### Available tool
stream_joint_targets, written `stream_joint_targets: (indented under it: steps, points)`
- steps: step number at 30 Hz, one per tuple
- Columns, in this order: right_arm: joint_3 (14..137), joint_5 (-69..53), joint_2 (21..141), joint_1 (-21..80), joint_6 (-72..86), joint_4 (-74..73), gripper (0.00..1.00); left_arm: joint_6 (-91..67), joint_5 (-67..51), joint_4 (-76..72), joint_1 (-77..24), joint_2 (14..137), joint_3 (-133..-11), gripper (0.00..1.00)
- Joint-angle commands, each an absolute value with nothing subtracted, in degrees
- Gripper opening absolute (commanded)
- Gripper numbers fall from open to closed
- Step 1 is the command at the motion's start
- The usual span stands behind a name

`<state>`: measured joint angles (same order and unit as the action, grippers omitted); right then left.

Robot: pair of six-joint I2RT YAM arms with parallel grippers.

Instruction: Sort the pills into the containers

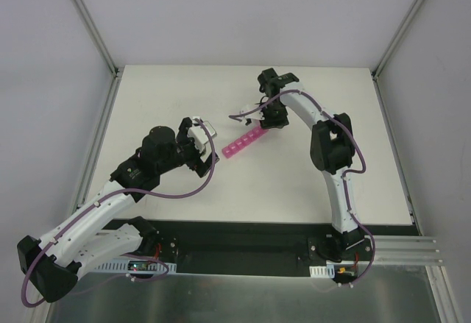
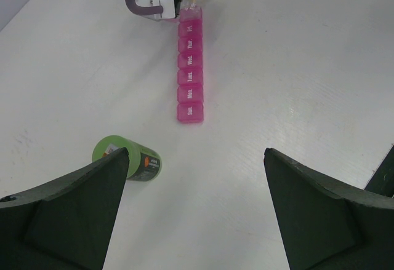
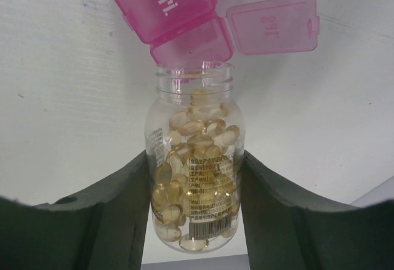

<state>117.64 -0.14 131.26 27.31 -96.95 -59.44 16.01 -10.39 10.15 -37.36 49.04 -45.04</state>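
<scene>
Top view: the pink pill organizer (image 1: pixel 244 145) lies diagonally on the counter (image 1: pixel 294 183). The left arm (image 1: pixel 158 154) is at its near-left end and the right arm (image 1: pixel 294 106) at its far-right end.

Left wrist view: the left fingers (image 2: pixel 68 214) stand wide apart, gripping nothing. A green bottle (image 2: pixel 126 158) stands upright near the organizer's closed end, apart from it.

Right wrist view: the right fingers (image 3: pixel 92 221) clamp a clear uncapped bottle (image 3: pixel 196 128) containing the pills (image 3: pixel 197 171). Its mouth sits at the organizer's open end compartment, next to "Fri.", with the lid (image 3: pixel 274 24) folded back.

I read "Fri." on the closed pink lid (image 3: pixel 165 5), "Sat" (upside down) on the open lid (image 3: pixel 271 25); print on the bottle (image 3: pixel 196 159) is too small.
</scene>
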Motion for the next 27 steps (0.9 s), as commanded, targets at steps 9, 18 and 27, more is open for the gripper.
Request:
stream_joint_targets:
  steps: [9, 18, 27]
  points:
    - [119.0, 3.5, 131.4, 28.7, -98.7, -61.3, 0.52, 17.1, -11.9, 8.8, -36.7, 47.6, -44.6, 0.91]
    - [119.0, 3.2, 131.7, 28.7, -97.8, -61.3, 0.52, 17.1, -12.0, 8.8, -36.7, 47.5, -44.6, 0.91]
    - [117.4, 4.7, 130.3, 29.0, -98.7, -60.0, 0.52, 17.1, -12.0, 9.0, -36.7, 47.6, -44.6, 0.91]
